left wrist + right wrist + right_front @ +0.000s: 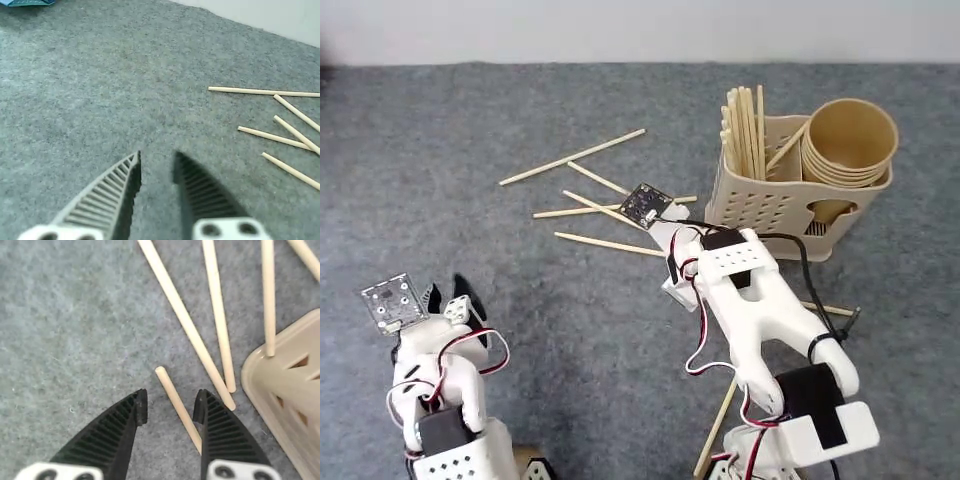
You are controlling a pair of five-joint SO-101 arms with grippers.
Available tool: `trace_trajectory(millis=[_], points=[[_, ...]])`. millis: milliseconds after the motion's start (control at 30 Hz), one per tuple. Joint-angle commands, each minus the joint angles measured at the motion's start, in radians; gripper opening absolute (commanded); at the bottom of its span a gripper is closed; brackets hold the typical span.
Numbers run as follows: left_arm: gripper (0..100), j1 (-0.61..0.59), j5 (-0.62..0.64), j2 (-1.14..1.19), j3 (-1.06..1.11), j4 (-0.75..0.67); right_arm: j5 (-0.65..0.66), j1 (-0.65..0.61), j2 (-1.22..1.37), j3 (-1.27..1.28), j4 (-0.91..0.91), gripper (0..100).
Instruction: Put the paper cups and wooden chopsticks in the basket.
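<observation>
One chopstick (176,405) lies within the parted right hand (171,401), near basket (282,362).

No legible text, numbers, labels or signs. The small circuit board (392,300) just beside the left gripper (156,160) carries fine markings, too small to read. The same holds for the second circuit board (646,204) just above the right gripper (170,400).

basket (770,205): beige, slotted, upright on grey tabletop (520,100) | paper cups (848,140): brown, nested, upright in right compartment | wooden chopsticks (745,125): bundle standing in left compartment | loose chopsticks (575,157): scattered flat beside basket
</observation>
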Motion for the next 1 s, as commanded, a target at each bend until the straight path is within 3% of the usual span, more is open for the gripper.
trace_trajectory(millis=[0, 200, 367, 533, 633, 967], points=[[1, 0.014, -0.018, -0.008, -0.008, 0.048, 0.011, 0.012, 0.004, -0.051, -0.012, 17.2], [1, 0.137, -0.192, -0.009, -0.008, 0.158, 0.012, 0.01, 0.105, -0.08, -0.021, 17.2], [1, 0.141, -0.204, -0.008, -0.008, 0.163, 0.006, 0.031, 0.197, -0.143, -0.012, 16.6], [1, 0.141, -0.204, -0.006, -0.008, 0.163, -0.002, 0.025, 0.228, -0.166, -0.012, 0.2], [1, 0.141, -0.204, -0.006, -0.008, 0.163, -0.077, 0.025, 0.223, -0.166, -0.01, 1.3], [1, 0.141, -0.204, -0.006, -0.008, 0.163, -0.092, -0.088, -0.131, -0.212, 0.222, 0.8]])
